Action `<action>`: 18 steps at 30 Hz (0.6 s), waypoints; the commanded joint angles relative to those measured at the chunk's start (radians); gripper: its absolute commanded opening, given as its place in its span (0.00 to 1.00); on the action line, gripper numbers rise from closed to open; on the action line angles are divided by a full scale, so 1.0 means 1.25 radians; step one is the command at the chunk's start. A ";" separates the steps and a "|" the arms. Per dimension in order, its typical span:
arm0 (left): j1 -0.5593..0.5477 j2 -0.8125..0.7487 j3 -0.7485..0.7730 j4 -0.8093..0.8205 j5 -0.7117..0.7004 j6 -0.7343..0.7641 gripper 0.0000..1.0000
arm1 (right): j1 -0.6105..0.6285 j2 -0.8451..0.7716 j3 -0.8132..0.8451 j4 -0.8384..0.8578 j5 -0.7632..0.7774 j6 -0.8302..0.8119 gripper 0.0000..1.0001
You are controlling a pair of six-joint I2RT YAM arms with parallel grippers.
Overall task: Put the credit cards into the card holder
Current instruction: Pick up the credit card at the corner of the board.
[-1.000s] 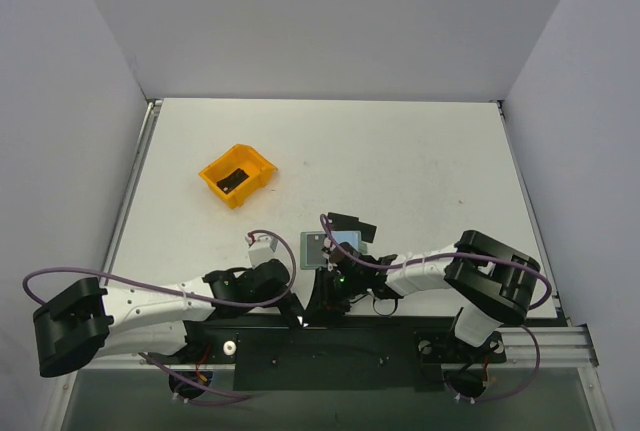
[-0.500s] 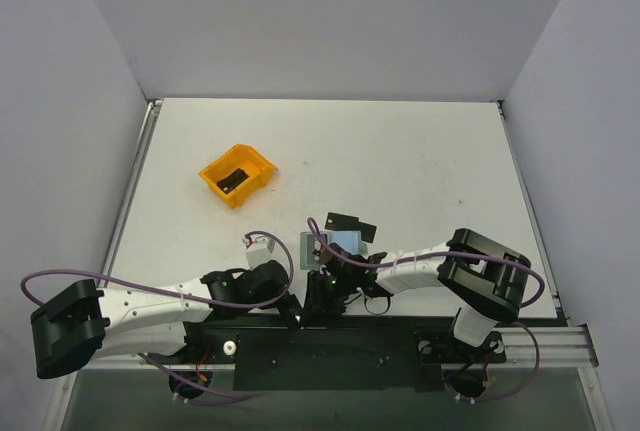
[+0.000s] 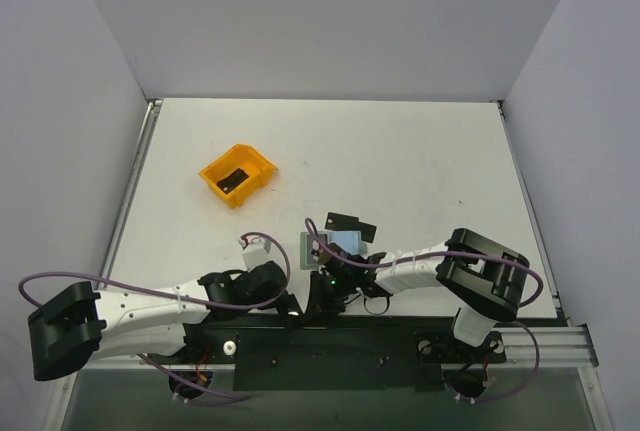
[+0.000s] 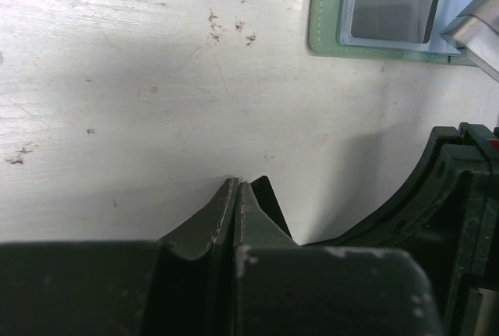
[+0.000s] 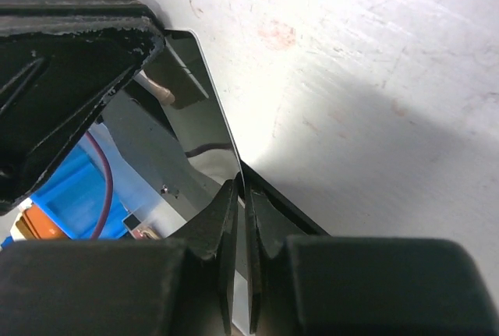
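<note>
Pick-up stage, by the look of it. The right end effector (image 5: 242, 188) is seen pressed together on the lower edge of a glossy black credit card (image 5: 204, 137), which is held on edge just above the worktop (image 3: 420, 171) at its near side. The left end effector (image 4: 238, 192) is closed too, with the same card between its fingers, and is set low beside the right one.

The card holder (image 4: 326, 16) is laid open and flat just beyond both, with its light-blue lining turned up. Whether its grey window pocket already has a card in it cannot be told. More black cards (image 3: 350, 221) are seen on the worktop at the holder's far edge, touching it or just past it.

Next, it is judged, the gripped card must be carried to the holder, levelled, and its leading edge lined up with a pocket mouth. A fine slide is called for, and the holder may need to be pinned by the free arm.

Further back on the left, the orange bin (image 3: 262, 164) is seen with one black card (image 3: 232, 181) lying inside.
</note>
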 commanded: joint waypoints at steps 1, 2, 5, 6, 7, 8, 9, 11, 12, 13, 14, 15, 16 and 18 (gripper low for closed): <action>-0.008 -0.021 -0.025 -0.095 0.001 -0.005 0.00 | -0.006 -0.035 -0.029 0.020 0.078 -0.012 0.00; -0.008 -0.031 -0.025 -0.099 0.000 -0.005 0.00 | -0.006 -0.044 -0.034 0.024 0.081 -0.012 0.00; -0.008 -0.049 -0.016 -0.118 -0.012 -0.006 0.00 | -0.004 -0.064 -0.042 0.030 0.086 -0.014 0.00; -0.008 -0.055 -0.012 -0.122 -0.016 -0.009 0.00 | -0.006 -0.075 -0.045 0.032 0.091 -0.017 0.00; -0.007 -0.060 -0.002 -0.139 -0.021 -0.010 0.00 | -0.004 -0.079 -0.046 0.029 0.091 -0.018 0.00; -0.006 -0.070 0.005 -0.147 -0.032 -0.011 0.00 | -0.007 -0.089 -0.047 0.026 0.094 -0.022 0.00; -0.006 -0.075 0.020 -0.169 -0.045 -0.010 0.01 | -0.007 -0.094 -0.046 0.021 0.096 -0.024 0.00; 0.001 -0.097 0.049 -0.192 -0.068 -0.006 0.09 | -0.007 -0.110 -0.042 0.010 0.099 -0.029 0.00; 0.004 -0.115 0.058 -0.199 -0.075 -0.001 0.18 | -0.008 -0.112 -0.041 0.010 0.100 -0.029 0.00; 0.007 -0.123 0.076 -0.207 -0.088 0.002 0.23 | -0.007 -0.121 -0.044 0.011 0.100 -0.033 0.00; 0.010 -0.143 0.083 -0.215 -0.094 0.010 0.29 | -0.008 -0.128 -0.044 0.011 0.103 -0.040 0.00; 0.013 -0.153 0.097 -0.222 -0.106 0.012 0.33 | -0.008 -0.139 -0.042 0.009 0.103 -0.044 0.00; 0.018 -0.170 0.103 -0.233 -0.113 0.017 0.38 | -0.009 -0.146 -0.042 0.005 0.110 -0.056 0.00; 0.026 -0.200 0.122 -0.246 -0.125 0.024 0.44 | -0.013 -0.170 -0.044 -0.004 0.115 -0.073 0.00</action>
